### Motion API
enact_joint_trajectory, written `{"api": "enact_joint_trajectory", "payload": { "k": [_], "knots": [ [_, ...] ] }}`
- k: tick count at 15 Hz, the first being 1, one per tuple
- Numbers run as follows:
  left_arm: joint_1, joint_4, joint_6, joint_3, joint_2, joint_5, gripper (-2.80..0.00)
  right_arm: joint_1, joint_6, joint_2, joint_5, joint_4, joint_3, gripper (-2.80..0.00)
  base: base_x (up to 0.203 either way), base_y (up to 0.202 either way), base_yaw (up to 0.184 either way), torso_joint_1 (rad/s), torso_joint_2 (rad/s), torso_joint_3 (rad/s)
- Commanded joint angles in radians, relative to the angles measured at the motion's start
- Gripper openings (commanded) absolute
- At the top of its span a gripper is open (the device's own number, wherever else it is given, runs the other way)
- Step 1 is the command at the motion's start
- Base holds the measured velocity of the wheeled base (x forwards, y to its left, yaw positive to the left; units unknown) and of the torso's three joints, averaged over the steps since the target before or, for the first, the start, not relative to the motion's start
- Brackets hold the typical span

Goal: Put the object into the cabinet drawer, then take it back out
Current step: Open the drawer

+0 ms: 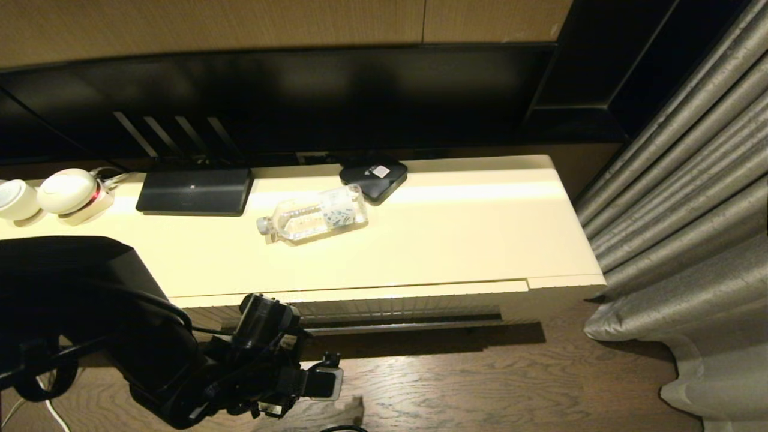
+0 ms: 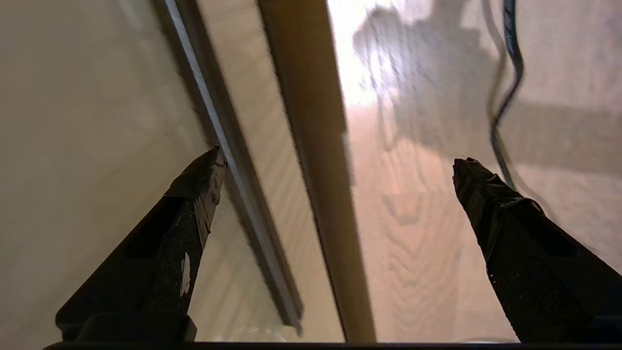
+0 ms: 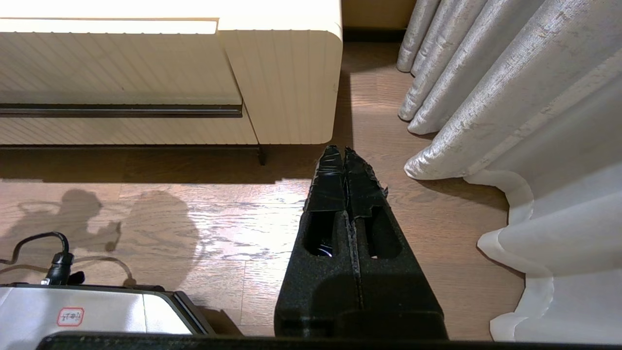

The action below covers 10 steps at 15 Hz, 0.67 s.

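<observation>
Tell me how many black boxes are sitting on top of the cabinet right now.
2. A wide flat black box lies at the back of the cabinet top, toward its left. A small square black box sits just behind the water bottle. My left arm hides the front left part of the top.

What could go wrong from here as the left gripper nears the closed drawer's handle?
1. The open left gripper sits askew to the drawer, one fingertip by the dark slot handle; it may slip off the ribbed front.
2. The bottle lies on its side on the cabinet top; a jolt could roll it.
</observation>
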Motion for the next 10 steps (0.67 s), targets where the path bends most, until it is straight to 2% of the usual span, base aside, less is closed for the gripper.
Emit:
{"api": "enact_joint_trajectory", "payload": {
  "k": [1,4,10],
  "knots": [
    [0.012,0.025,0.000,-0.013,0.012,0.006,0.00,0.000,0.000,0.001,0.000,0.000,0.000,-2.80,0.000,0.000,0.000,0.000,0.00,0.000],
    [0.021,0.055,-0.006,-0.044,0.042,0.025,0.00,0.000,0.000,0.001,0.000,0.000,0.000,-2.80,0.000,0.000,0.000,0.000,0.00,0.000],
    [0.025,0.091,-0.067,-0.097,0.068,0.028,0.00,0.000,0.000,0.001,0.001,0.000,0.000,-2.80,0.000,0.000,0.000,0.000,0.00,0.000]
  ]
}}
